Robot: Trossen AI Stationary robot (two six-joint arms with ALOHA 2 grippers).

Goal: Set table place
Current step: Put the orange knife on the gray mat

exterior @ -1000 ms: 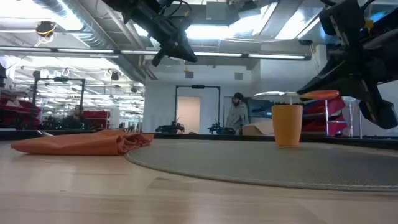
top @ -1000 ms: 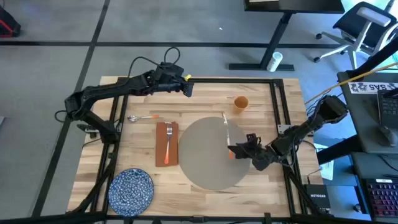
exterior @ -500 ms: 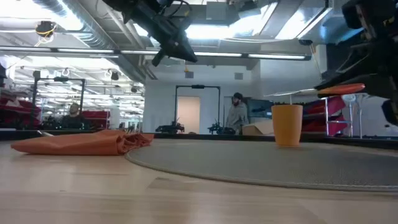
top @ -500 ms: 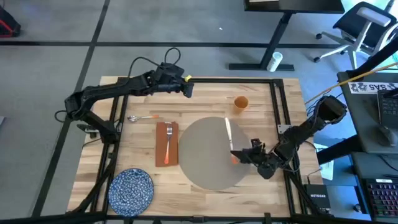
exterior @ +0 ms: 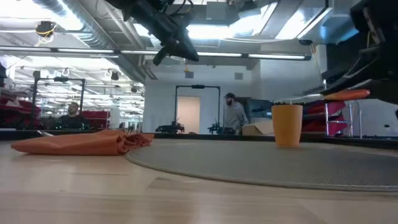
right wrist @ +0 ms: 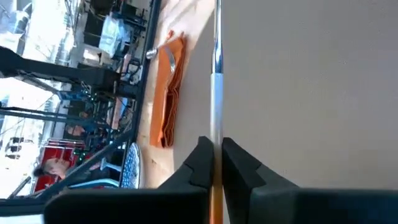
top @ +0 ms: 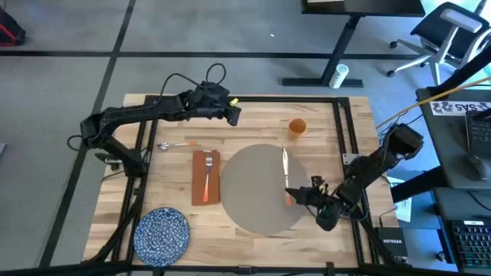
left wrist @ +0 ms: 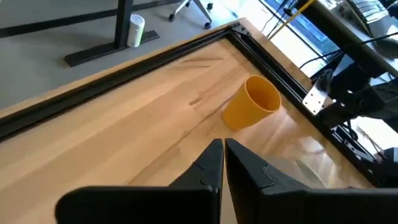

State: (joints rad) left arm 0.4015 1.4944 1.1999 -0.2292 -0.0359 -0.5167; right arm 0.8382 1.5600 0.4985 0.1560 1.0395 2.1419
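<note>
The round grey-beige placemat (top: 257, 192) lies flat on the plank table (top: 245, 130). My right gripper (top: 298, 193), at the mat's right rim, is shut on a knife (top: 285, 165) with an orange handle. The blade points toward the far edge. The low view shows the knife (exterior: 341, 95) level above the mat (exterior: 280, 165). My left gripper (top: 234, 114) is shut on nothing and hovers high over the table's far side, left of the orange cup (left wrist: 252, 102). A rust-red napkin (top: 205, 176) left of the mat carries a fork (top: 207, 167). My right gripper pinches the knife between its two fingers (right wrist: 200, 163) where the silver shank (right wrist: 216, 134) meets the orange handle (top: 288, 198). The fingers come level from the table's right and lie across the knife. The knife is lifted clear of the placemat and sits level.
An orange cup (top: 297, 126) stands upright beyond the mat's far right. A spoon (top: 175, 144) lies left of the napkin's far end. A blue speckled plate (top: 163, 234) rests at the near left corner. Black frame rails (top: 347, 146) run along the table's edges.
My right gripper has carried the knife slightly toward the table's right and near edges, still over the mat just right of its middle. The knife has stayed lifted and level, blade toward the far edge.
</note>
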